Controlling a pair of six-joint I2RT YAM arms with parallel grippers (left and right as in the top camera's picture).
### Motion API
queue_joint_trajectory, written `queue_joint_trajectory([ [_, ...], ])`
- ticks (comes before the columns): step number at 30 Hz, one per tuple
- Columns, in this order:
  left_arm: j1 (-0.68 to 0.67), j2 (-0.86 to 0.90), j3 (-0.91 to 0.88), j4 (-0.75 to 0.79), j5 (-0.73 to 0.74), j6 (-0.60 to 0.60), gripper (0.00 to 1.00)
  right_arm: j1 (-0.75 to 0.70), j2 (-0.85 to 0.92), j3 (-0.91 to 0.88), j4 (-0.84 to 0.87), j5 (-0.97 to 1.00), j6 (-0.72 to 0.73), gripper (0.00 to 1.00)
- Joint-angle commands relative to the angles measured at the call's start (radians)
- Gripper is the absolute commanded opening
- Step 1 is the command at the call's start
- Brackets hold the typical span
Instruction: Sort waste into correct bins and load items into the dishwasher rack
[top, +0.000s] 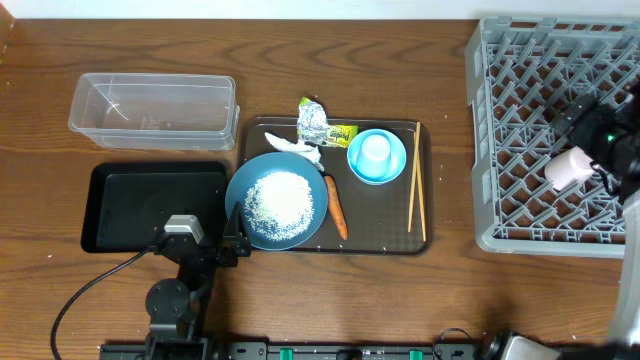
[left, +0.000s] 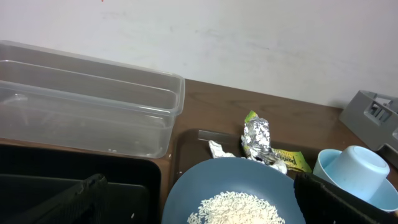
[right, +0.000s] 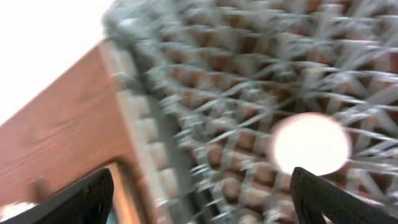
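A round blue plate (top: 277, 205) with loose white rice (top: 279, 203) sits on the brown serving tray (top: 425, 240). Next to it lie an orange carrot (top: 336, 207), a white tissue (top: 300, 150) and a foil wrapper (top: 318, 125). A light-blue bowl (top: 377, 157) holds a whitish cup (top: 375, 149), and chopsticks (top: 415, 185) lie to its right. My left gripper (left: 199, 208) is open, its fingers high by the plate's left edge. My right gripper (right: 205, 199) is open over the grey dishwasher rack (top: 530, 120). Another whitish cup (right: 311, 144) lies in the rack, below the fingers.
The clear tub (top: 150, 105) stands at the back left and the black tray (top: 120, 205) in front of it, left of the serving tray. The left arm's base and cable are at the front edge. The right wrist view is blurred.
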Motion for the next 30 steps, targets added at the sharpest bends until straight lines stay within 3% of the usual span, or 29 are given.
queue_joint_trajectory([
  [1, -0.004, -0.001, -0.017, -0.033, 0.018, 0.003, 0.98, 0.069, -0.052, 0.009, -0.048, -0.148, 0.011, 0.91],
  [14, -0.004, -0.001, -0.017, -0.033, 0.018, 0.003, 0.98, 0.347, -0.062, -0.002, -0.022, -0.147, 0.011, 0.94],
  [30, -0.011, 0.001, -0.017, -0.033, 0.018, 0.003, 0.98, 0.417, -0.062, -0.002, -0.068, -0.131, 0.010, 0.95],
])
